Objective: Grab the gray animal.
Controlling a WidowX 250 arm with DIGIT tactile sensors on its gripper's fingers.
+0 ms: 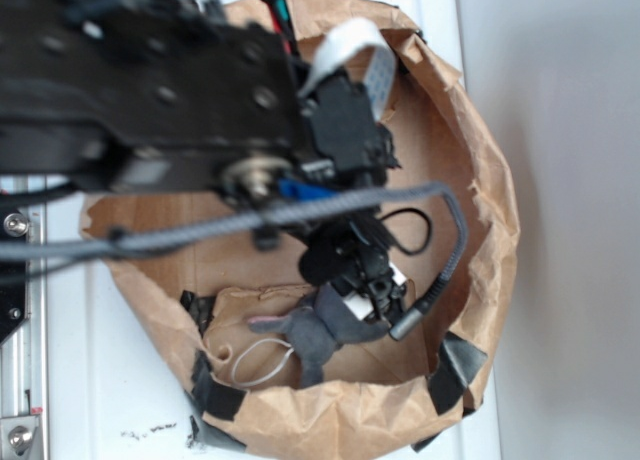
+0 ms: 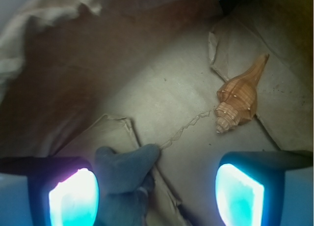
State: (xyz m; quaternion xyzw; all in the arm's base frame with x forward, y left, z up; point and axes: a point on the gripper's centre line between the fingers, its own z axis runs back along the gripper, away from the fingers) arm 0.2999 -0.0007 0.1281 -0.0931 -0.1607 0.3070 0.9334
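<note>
Hand [image 1: 372,292] is down inside a crumpled brown paper bag [image 1: 480,180], low over its floor, toward the near side of the white counter [image 1: 90,380]. Fingers spread apart; in the wrist view both pads [image 2: 73,196] glow cyan at the bottom corners with open space between them.

Gray animal [image 1: 318,330] lies flat on the bag floor, right at the hand, its body reaching out to the left of the fingertips. Pink-lined ear points left. Thin white cord loop [image 1: 262,362] trails off its lower left side, near the bag's near wall.

In the wrist view a gray felt part of the animal [image 2: 125,169] sits between the pads but hard against the left one, with a wide gap to the right pad. Cannot tell if either pad actually touches the felt.

Orange seashell [image 2: 241,96] rests on the bag floor well apart from the animal, beyond the hand and slightly to the left, pointed end angled up-right.

Black tape patches [image 1: 215,390] hold the bag's near rim.
</note>
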